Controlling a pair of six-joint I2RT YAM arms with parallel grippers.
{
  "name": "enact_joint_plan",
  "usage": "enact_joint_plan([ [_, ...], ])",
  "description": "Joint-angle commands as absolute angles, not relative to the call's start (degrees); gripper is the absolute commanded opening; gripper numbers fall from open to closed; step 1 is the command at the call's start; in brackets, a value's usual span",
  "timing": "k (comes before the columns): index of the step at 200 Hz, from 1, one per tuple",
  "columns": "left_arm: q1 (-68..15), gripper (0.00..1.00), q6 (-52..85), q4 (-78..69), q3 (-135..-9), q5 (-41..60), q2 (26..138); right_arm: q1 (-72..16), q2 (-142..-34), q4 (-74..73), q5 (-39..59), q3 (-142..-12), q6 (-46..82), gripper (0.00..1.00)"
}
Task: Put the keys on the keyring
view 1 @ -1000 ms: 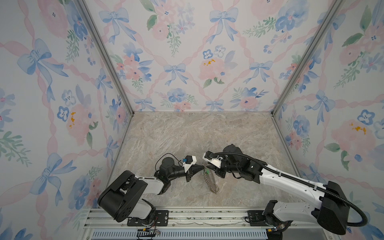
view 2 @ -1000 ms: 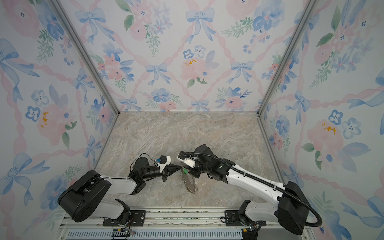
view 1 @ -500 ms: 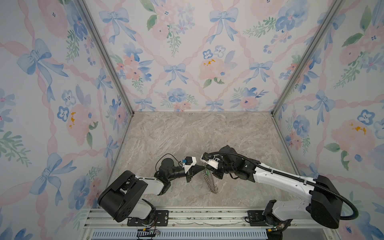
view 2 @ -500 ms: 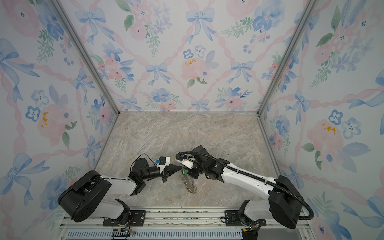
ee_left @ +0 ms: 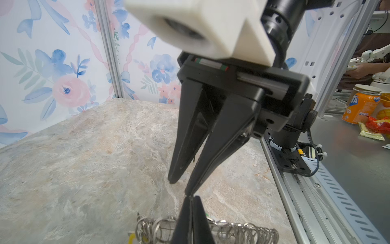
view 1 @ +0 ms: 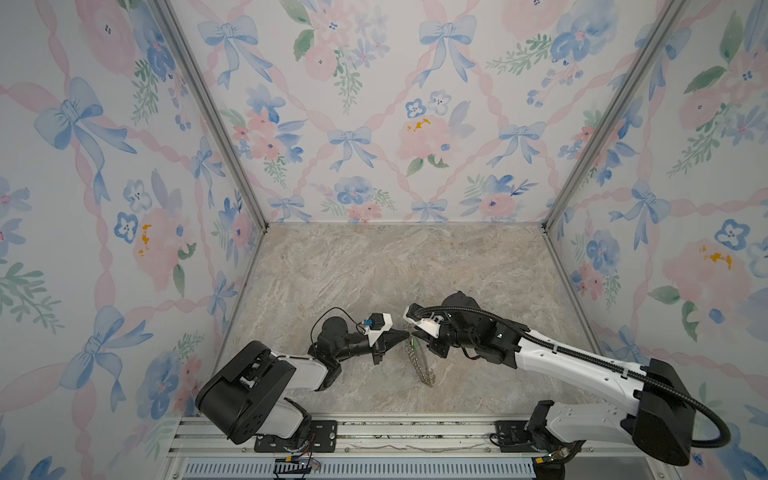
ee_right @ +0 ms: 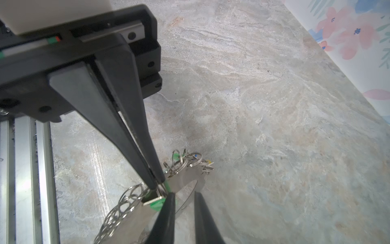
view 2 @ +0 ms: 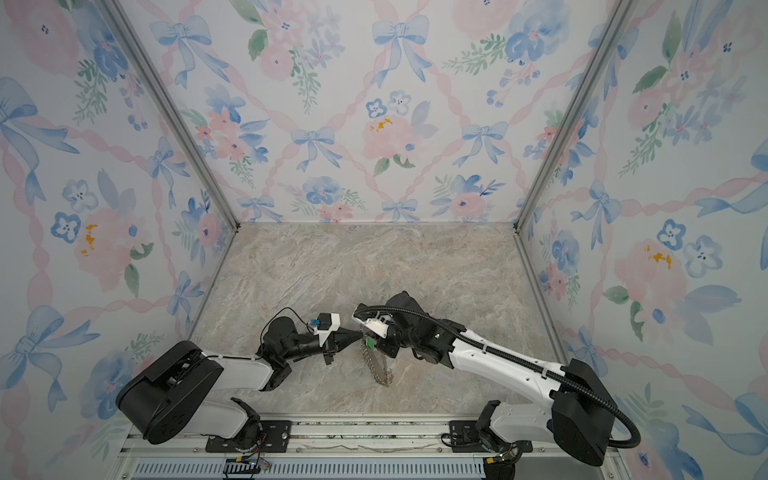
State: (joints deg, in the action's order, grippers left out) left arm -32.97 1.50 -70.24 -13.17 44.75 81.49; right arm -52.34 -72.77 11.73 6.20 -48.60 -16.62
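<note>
The black tapered fingers (ee_right: 109, 126) of the left gripper (ee_right: 157, 183) are seen pressed together. One small silver wire ring is pinched at their tips. It sits on the rim of the keyring (ee_right: 185, 177), a flat grey oval metal plate with a large central hole and a rim lined with many such rings. The fingers (ee_right: 166, 217) of the right gripper (ee_right: 184, 193) are held slightly apart, tip to tip with the left pair. A stretch of the grey plate is seen through the gap between them, and whether it is touched by either finger cannot be told. In the left wrist view the same narrow gap is shown between the right tips, which are brought up against the closed left tips just above the keyring (ee_left: 232, 232).

A green key (ee_right: 157, 205), a tiny piece with a bright green plastic head and a short silver blade, is found at the pinched ring, just beside one right finger. Further along the rim, a second green head (ee_right: 176, 157), a blue speck (ee_right: 196, 156) and a yellow head (ee_right: 210, 162) are seen among the rings.

In both top views the keyring (view 1: 420, 361) (view 2: 376, 365) is shown edge-on like a chain. It runs from the meeting grippers toward the near edge of the beige marble-patterned tabletop (view 1: 374, 270), near the middle front. Whether its lower end rests on the surface cannot be told.
</note>
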Motion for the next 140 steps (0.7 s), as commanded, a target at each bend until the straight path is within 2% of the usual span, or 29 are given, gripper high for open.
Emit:
enact_joint_plan([
  [1, -33.1, 0.00, 0.7, -73.3, -12.7, 44.7, 81.6, -53.1, -73.8, 11.5, 6.1, -47.3, -15.6, 0.19],
  [60, -33.2, 0.00, 1.0, -73.9, -12.7, 44.6, 81.7, -53.5, -75.5, 9.3, 9.0, -47.2, -14.9, 0.13],
  [105, -33.2, 0.00, 1.1, -74.9, -12.1, 43.3, 81.8, -53.4, -73.9, 11.2, 3.6, -46.8, -14.1, 0.18],
  [140, -33.1, 0.00, 0.9, -75.1, -11.8, 42.9, 81.6, -51.7, -69.6, 10.7, 9.0, -44.5, -15.7, 0.22],
])
